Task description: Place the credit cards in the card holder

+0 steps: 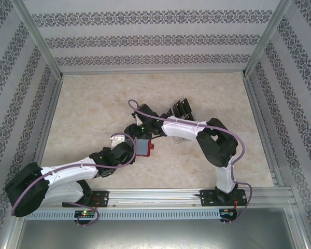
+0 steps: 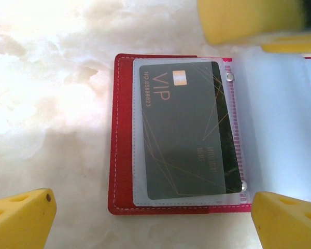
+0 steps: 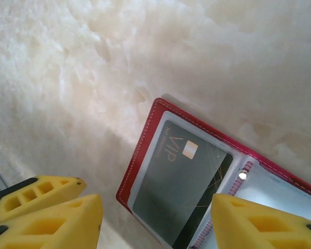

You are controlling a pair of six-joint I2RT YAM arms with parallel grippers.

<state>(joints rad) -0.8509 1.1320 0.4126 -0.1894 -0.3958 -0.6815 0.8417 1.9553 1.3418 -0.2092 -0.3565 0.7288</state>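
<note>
Top view: left arm (image 1: pixel 67 174) and right arm (image 1: pixel 184 128) meet mid-counter (image 1: pixel 83 104) over the card holder (image 1: pixel 144 147). It lies open, grey inside up, and the wrists cover part of it. Fingers are too dark and small to read here. A dark bunch of credit cards (image 1: pixel 181 108) sits just behind the right arm, partly hidden, can't count them. Left wrist view: left hand (image 2: pixel 153 218) is spread wide and grips nothing, its yellow fingertips cut off at both bottom corners, the holder flat beyond them. One black VIP card (image 2: pixel 185 129) sits in the clear sleeve (image 2: pixel 137 155). Loose clear pages (image 2: pixel 280 119) run off the right edge. A yellow finger (image 2: pixel 243 21) of the other arm is cropped at the top; contact unclear. Right wrist view: right hand (image 3: pixel 155 220) is partly open, fingers either side of the carded page, nothing clamped. The holder's far half is cut off, and the card print is blurrier than in the left wrist view.
</note>
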